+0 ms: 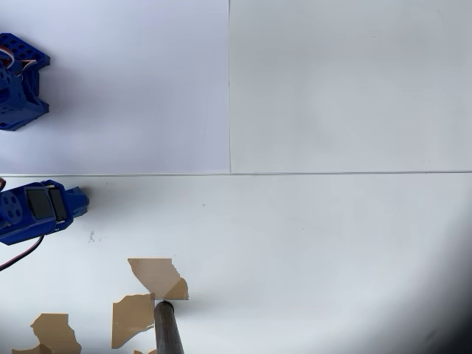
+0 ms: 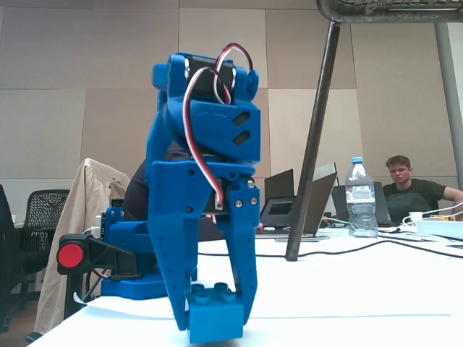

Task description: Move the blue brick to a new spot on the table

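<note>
The blue brick (image 2: 215, 316) is small, with round studs on top, and sits low at the white table (image 2: 347, 289) in the fixed view. My blue gripper (image 2: 213, 307) points straight down over it. One finger presses each side of the brick, so the gripper is shut on it. The brick's underside is at about table level; I cannot tell whether it touches. In the overhead view the arm's wrist (image 1: 40, 210) is at the left edge and hides the brick beneath it.
The arm's base (image 1: 18, 81) stands at the upper left. Tan peeled patches (image 1: 158, 276) and a dark pole (image 1: 168, 328) lie near the bottom edge. Behind the table are a slanted pole (image 2: 315, 144), a water bottle (image 2: 359, 196), laptops and a seated person (image 2: 409, 184).
</note>
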